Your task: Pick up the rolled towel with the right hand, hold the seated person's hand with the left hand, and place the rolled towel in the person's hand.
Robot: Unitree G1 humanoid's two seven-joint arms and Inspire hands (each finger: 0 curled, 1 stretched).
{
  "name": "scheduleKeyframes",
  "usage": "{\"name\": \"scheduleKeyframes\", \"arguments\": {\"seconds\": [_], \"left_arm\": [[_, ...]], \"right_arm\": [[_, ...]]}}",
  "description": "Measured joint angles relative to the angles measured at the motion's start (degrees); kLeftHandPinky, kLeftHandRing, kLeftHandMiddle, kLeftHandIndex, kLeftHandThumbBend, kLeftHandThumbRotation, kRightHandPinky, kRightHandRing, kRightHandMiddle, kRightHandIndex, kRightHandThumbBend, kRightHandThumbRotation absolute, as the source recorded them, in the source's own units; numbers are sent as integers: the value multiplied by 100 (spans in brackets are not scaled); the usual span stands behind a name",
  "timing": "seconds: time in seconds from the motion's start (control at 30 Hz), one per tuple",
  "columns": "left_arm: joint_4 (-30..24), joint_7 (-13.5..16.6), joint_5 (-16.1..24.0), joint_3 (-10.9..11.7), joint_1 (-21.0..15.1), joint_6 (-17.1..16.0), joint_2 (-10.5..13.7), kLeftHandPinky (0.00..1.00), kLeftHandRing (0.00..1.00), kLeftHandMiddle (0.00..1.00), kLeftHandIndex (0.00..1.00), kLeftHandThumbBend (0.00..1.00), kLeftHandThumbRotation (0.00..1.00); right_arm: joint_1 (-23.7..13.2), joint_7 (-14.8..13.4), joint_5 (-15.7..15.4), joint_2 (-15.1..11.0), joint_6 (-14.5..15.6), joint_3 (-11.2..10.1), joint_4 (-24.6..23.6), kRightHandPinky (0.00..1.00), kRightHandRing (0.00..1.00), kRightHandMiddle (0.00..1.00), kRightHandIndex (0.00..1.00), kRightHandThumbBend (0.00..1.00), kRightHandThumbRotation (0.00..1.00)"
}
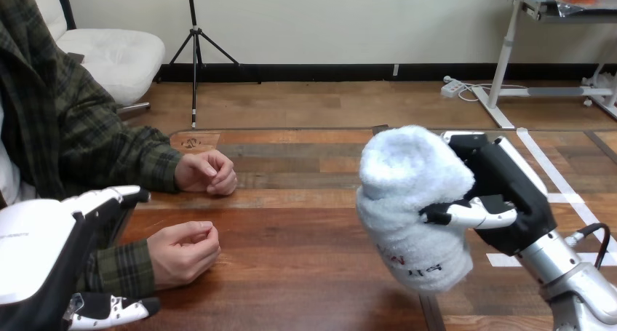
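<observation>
The right hand [509, 200] has its fingers [473, 214] curled around the rolled towel [411, 200] above the desk [305, 265]. The left hand [36, 247] has straight fingers, with the person's forearm [120, 267] just beneath them.

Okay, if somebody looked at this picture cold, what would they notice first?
The white rolled towel, held above the wooden table at right-centre, gripped in the robot's right hand. Next, the person's far hand and near hand at left, with the robot's left hand beside the near forearm.
</observation>
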Motion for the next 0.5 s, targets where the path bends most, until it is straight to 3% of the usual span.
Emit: {"name": "scheduleKeyframes", "arguments": {"seconds": [0.5], "left_arm": [[1128,145,361,-348,-464,32,455,62,71,76,77,100,7]], "right_arm": [[400,163,268,-25,172,-8,-971,16,22,28,30,70,0]]}}
